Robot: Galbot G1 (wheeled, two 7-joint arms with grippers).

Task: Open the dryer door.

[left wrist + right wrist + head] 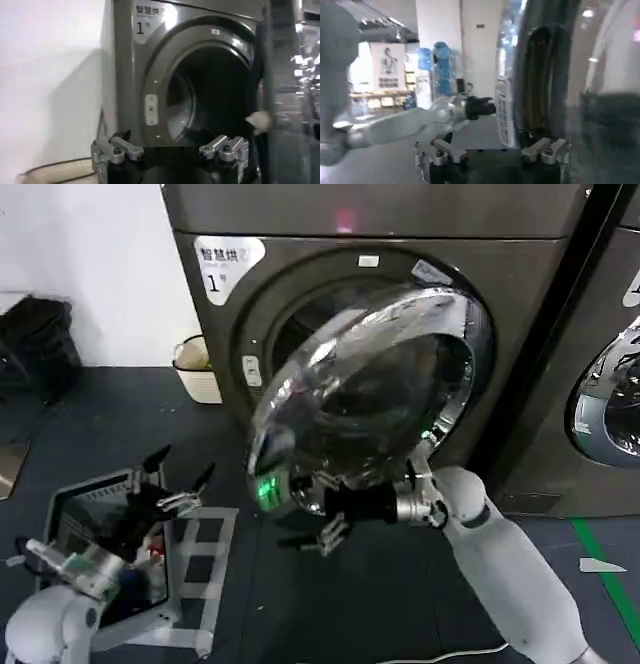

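**Chrome door swinging wide on machine "1"**

Chrome is flashing at you in the head view: the dryer door (370,399) is standing open, swung out from the dark grey dryer (520,314) toward the camera, hinged on its right. Your right gripper (325,509) is sitting just under the door's lower rim, fingers spread, pinching nothing. Your left gripper (170,484) is hanging low on the left over the floor, well apart from the door, jaws also spread. A cream bucket (197,369) is standing beside the machine.

Switching to your left wrist: the left gripper (170,150) is facing the uncovered drum opening (210,100), fingers wide apart.

Over to your right wrist: the right gripper (492,152) is showing spread fingers, with the dryer door (555,85) rising edge-on just beside one finger; you cannot tell whether they are touching. Your left gripper (480,106) is showing farther off.
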